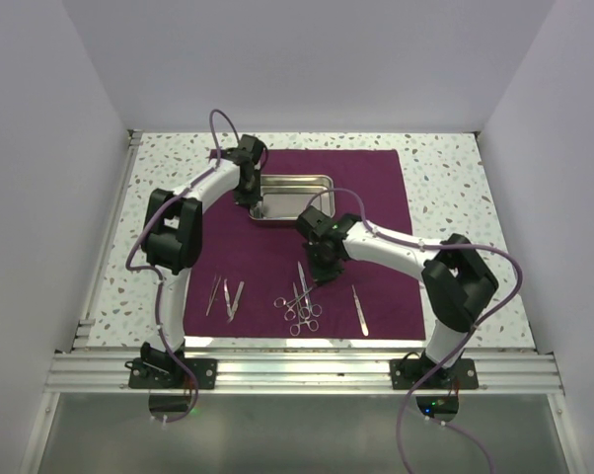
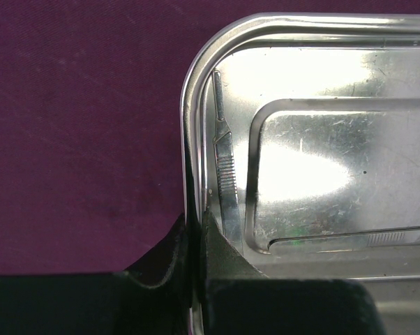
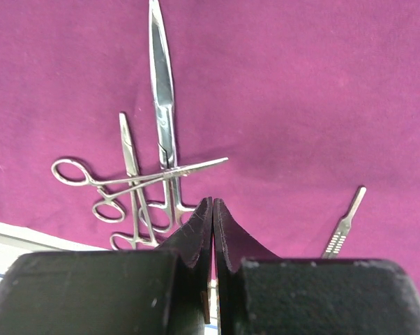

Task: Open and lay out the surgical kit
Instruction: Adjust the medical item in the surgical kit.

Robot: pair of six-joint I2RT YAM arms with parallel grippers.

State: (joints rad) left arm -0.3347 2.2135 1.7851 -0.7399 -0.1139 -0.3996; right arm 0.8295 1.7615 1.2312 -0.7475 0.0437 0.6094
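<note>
tray rim pinched at the left, instruments crowding the right

the maroon cloth wrap (image 1: 376, 178) lies spread flat on the speckled surface (image 1: 455, 188). the steel tray (image 1: 302, 186) sits on its far half. the left end effector (image 2: 195, 225) is closed on the tray's rim, one finger outside and one inside. a flat ribbed handle (image 2: 225, 174) lies in the tray just beside the inner finger, along the wall. the right end effector (image 3: 213, 206) hangs over the near half of the cloth, fingers pressed together with nothing seen between them. right before it the scissors (image 3: 162, 98) and forceps (image 3: 147, 174) lie crossed in a pile. a scalpel handle (image 3: 344, 227) lies apart to one side. tweezers (image 1: 216, 294) lie near the left arm.
</note>
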